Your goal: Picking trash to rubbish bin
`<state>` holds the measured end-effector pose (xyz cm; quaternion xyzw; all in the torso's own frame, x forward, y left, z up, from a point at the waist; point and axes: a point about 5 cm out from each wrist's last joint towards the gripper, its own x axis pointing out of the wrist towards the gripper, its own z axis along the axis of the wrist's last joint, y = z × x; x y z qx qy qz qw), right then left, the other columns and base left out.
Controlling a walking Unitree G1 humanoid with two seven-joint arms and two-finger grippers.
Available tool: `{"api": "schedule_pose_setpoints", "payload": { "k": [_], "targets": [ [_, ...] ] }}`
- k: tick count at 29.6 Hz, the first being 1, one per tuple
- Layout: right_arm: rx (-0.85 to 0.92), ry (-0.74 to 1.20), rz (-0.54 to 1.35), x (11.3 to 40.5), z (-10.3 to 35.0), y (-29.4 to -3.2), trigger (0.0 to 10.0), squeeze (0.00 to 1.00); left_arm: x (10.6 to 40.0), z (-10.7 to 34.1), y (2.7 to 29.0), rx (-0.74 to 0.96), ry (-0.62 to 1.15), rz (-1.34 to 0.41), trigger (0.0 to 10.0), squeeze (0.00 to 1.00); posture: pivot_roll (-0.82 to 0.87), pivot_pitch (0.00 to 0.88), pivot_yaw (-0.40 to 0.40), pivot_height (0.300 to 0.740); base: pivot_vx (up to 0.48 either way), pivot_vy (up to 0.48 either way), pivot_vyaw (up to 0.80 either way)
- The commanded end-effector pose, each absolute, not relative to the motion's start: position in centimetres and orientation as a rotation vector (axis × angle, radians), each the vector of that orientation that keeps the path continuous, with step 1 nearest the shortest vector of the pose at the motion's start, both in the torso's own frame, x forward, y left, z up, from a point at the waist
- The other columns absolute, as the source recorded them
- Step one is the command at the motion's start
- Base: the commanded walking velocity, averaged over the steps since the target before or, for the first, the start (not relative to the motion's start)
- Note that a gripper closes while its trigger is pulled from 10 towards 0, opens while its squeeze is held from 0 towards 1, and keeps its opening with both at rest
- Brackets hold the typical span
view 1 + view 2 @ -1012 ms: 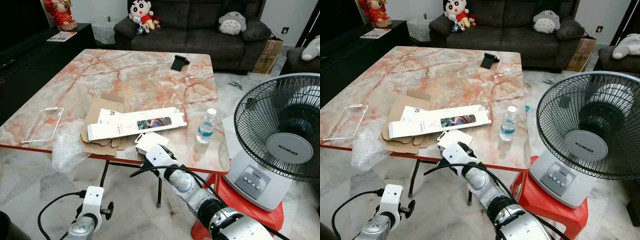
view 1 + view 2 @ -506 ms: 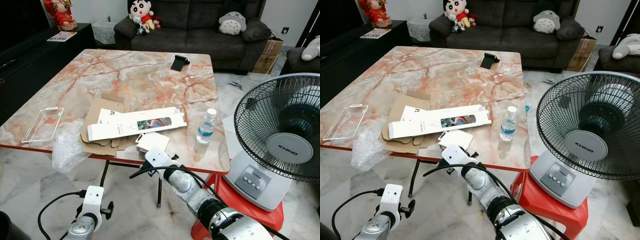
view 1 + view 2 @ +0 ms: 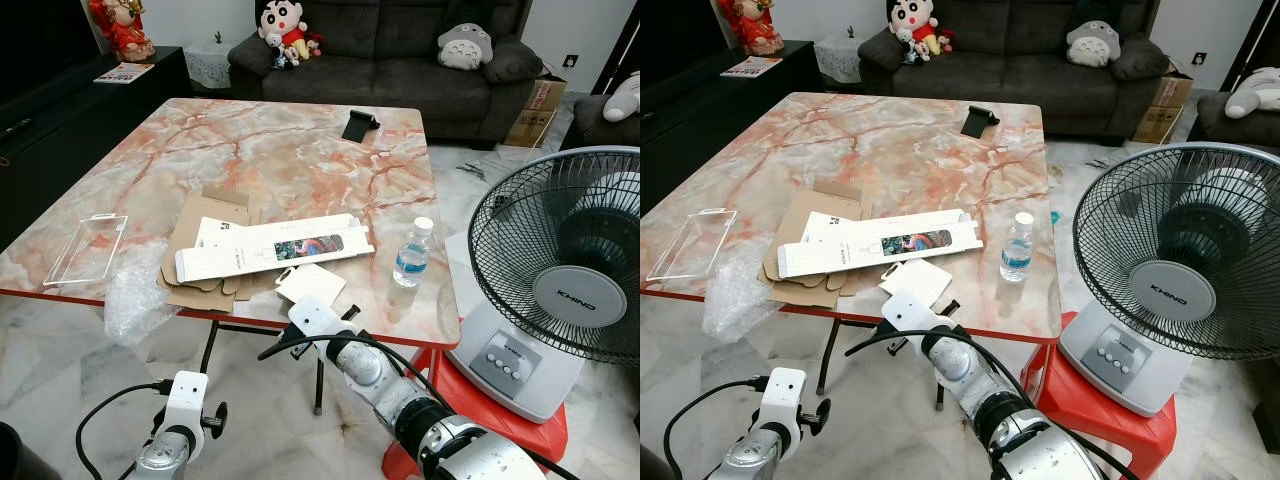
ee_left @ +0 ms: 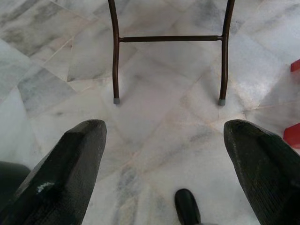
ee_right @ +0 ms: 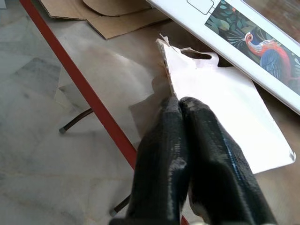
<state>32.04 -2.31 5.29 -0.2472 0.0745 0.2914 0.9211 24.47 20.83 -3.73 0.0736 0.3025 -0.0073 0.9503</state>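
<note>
Right gripper [image 5: 180, 105] is pinching the flat white card piece [image 5: 225, 112], still on the marble table [image 3: 300, 150].

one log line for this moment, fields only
right gripper: shut on white card at table edge | left gripper: open, idle over floor

A white card piece [image 5: 220, 108], one edge lifted, lies beside the long white box [image 3: 273, 247].

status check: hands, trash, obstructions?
Right hand shut on white card, table's near edge. Left hand open, idle over floor. Long white box overlaps card's far side; bottle standing clear.
</note>
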Motion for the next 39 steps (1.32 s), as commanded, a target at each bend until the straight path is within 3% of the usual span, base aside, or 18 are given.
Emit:
{"api": "schedule_pose_setpoints", "payload": {
  "k": [1,6,11,12,13,26,33,36,39],
  "targets": [
    [-0.497,0.159,0.636,31.4,4.9,-1.5,0.0,0.00,24.8,-3.4,21.0,0.159,0.600,-0.014,10.0,0.00,0.05,0.013,-0.015,0.740,0.000,0.000,0.00],
    [-0.476,0.148,0.672,31.2,4.8,-1.7,0.0,0.00,24.9,-3.4,20.9,0.157,0.598,-0.015,10.0,0.00,0.05,0.010,-0.015,0.740,0.000,0.000,0.00],
    [-0.325,0.159,0.822,30.4,4.6,-1.9,0.0,0.00,25.0,-3.3,20.8,0.146,0.591,-0.017,10.0,0.00,0.04,0.008,-0.013,0.740,0.000,0.000,0.00],
    [-0.311,0.158,0.842,30.3,4.5,-2.0,2.2,0.00,25.0,-3.3,20.8,0.145,0.591,-0.017,10.0,0.00,0.04,0.008,-0.013,0.740,0.000,0.000,0.00],
    [-0.297,0.150,0.862,30.2,4.6,-2.2,10.0,0.00,25.0,-3.3,20.8,0.144,0.590,-0.017,10.0,0.00,0.04,0.008,-0.013,0.740,0.000,0.000,0.00],
    [0.157,0.029,0.699,32.8,7.5,-7.5,10.0,0.00,25.3,-3.1,20.7,0.137,0.577,-0.022,10.0,0.00,0.02,0.000,-0.001,0.740,0.000,0.000,0.00],
    [0.308,-0.004,0.631,33.3,8.1,-8.5,10.0,0.00,25.4,-3.0,20.7,0.134,0.567,-0.022,10.0,0.00,0.02,0.000,0.000,0.740,0.000,0.000,0.00],
    [0.530,-0.041,0.535,33.7,8.4,-9.5,10.0,0.00,25.5,-2.8,20.6,0.129,0.550,-0.023,10.0,0.00,0.02,0.000,0.004,0.740,0.000,0.000,0.00],
    [0.636,-0.051,0.485,33.7,8.3,-9.9,10.0,0.00,25.6,-2.6,20.6,0.126,0.529,-0.015,10.0,0.00,0.02,0.000,0.006,0.740,0.000,0.000,0.00]
  ]
}}
